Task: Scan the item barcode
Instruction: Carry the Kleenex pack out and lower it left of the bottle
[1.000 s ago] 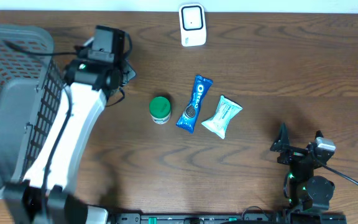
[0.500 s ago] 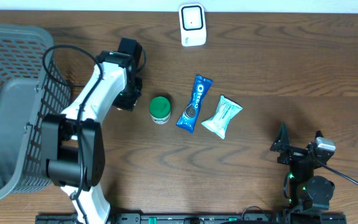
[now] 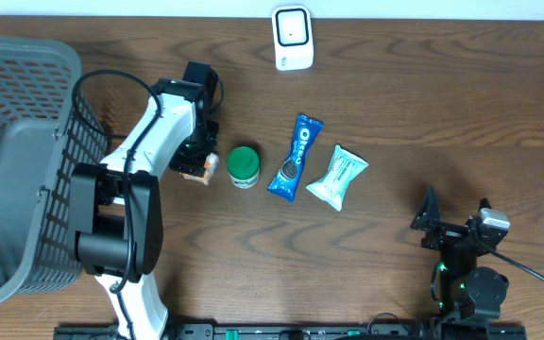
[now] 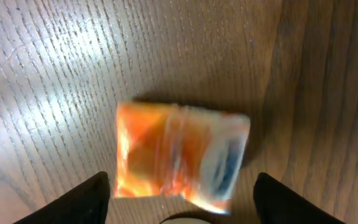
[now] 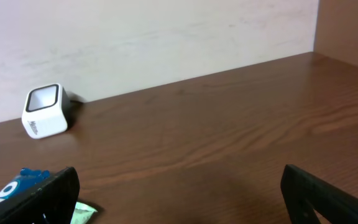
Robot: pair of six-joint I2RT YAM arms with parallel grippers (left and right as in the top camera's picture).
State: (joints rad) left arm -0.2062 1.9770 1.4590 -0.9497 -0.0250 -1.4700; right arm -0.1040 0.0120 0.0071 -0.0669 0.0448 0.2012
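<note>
The left gripper [image 4: 182, 186] is released, its fingers clear of the orange packet [image 4: 180, 155] on the table [image 4: 55, 56]. The right gripper [image 5: 179, 193] is spread wide, empty, well apart from the scanner [image 5: 45, 111].

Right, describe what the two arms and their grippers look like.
The left arm has white link shells with black joint housings and a black cable looping beside it; its gripper has black fingers. The right arm is compact and black, with green indicator lights, a silver part and a black cable; its gripper has black fingers.
</note>
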